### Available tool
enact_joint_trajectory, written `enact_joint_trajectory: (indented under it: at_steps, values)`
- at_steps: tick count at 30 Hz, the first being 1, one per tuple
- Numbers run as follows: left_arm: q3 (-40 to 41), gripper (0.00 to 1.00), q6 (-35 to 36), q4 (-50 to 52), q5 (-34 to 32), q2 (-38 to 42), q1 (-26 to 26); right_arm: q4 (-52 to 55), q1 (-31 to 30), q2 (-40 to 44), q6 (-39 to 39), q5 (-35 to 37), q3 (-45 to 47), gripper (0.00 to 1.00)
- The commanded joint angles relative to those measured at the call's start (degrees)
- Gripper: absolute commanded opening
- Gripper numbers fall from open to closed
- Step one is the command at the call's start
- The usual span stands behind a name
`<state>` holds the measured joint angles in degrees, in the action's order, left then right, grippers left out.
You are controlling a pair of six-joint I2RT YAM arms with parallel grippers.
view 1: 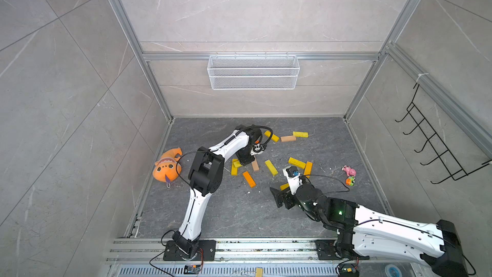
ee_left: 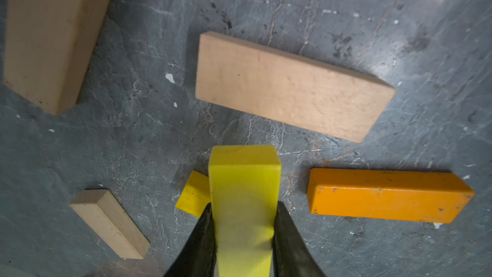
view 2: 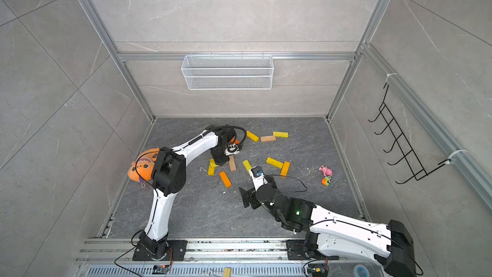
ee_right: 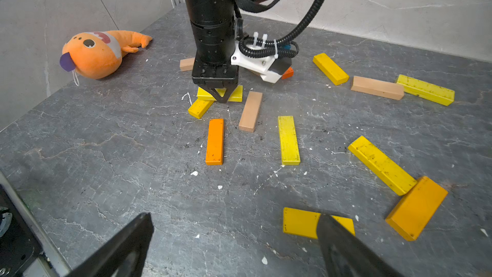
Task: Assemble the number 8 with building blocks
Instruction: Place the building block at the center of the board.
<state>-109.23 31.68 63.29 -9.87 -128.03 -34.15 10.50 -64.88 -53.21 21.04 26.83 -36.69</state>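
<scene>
**Enclosed workcell, dark tabletop, loose blocks**

Surface: dark grey veined tabletop, scuffed, flecked with white chips.
Enclosure: pale grey marbled panels on three sides, set in an aluminium frame. A white mesh basket hangs on the back wall. A black hook rack hangs on the side wall by the right arm.
Task items: building blocks, yellow, orange and tan bars, lying at mixed angles across the middle and far part of the tabletop.
Arms: left gripper pinching a yellow block over the end of a second yellow bar. The right gripper has its jaws spread wide with nothing between them, raised well over the near side, by a flat yellow bar.
Sundries: orange plush toy at the edge by the left arm. A pink toy and a green toy sit near the opposite edge
</scene>
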Motion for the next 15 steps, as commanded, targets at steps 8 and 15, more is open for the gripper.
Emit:
enact_joint_trajectory:
  at_steps: [8, 15]
  values:
    - [-3.07, 0.18, -0.13, 3.38, 0.73, -3.19, -0.80, 0.36, -0.24, 1.09, 1.29, 1.25, 1.43, 0.99]
    - [-3.08, 0.18, -0.04, 3.45, 0.22, -3.05, -0.74, -0.02, -0.24, 0.83, 1.46, 1.21, 1.62, 0.99]
